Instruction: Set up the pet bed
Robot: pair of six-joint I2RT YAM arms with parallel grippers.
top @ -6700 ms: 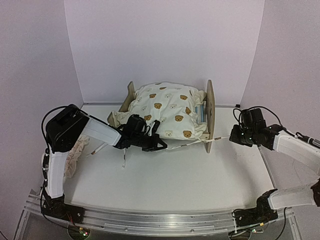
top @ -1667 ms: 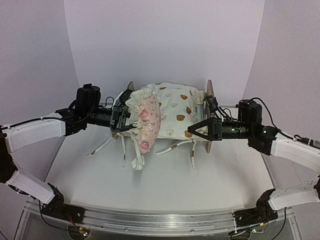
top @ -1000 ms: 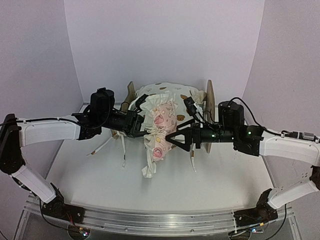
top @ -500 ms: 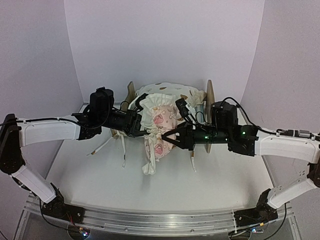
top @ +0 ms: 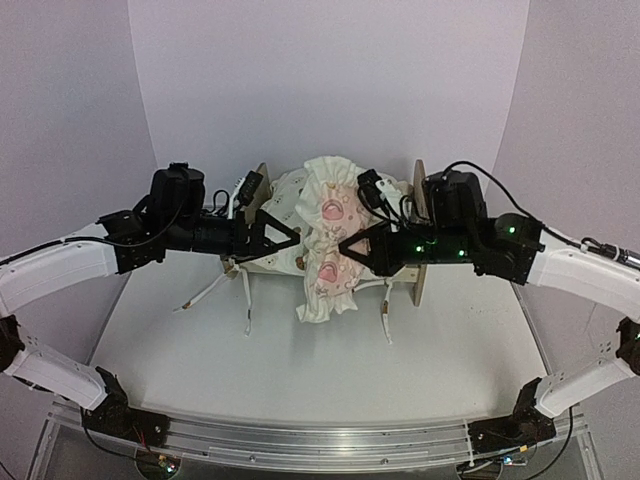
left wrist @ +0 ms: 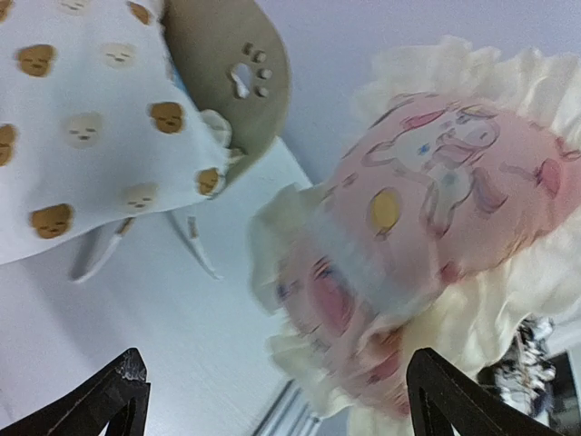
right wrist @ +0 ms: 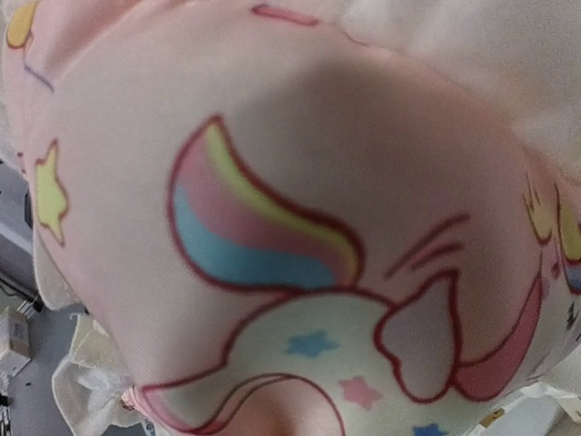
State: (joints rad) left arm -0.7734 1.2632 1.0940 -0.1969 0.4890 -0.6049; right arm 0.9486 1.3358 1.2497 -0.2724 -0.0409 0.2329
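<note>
The right gripper (top: 343,250) is clamped on the ruffled pillow (top: 325,275), which hangs in front of the quilt-covered pet bed (top: 420,200) at the back of the tabletop (top: 330,370); the left gripper (top: 283,235) is spread wide just beside the pillow.

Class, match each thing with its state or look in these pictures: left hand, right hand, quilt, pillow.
Things:
1. left hand
2. right hand
3. quilt
4. pillow

States:
A. bear print, lying on the bed
B. gripping the pillow
C. pink, ruffled, held up off the table
D. open, holding nothing

Pairs: 1-D, 2-B, 3-A, 4-C
</note>
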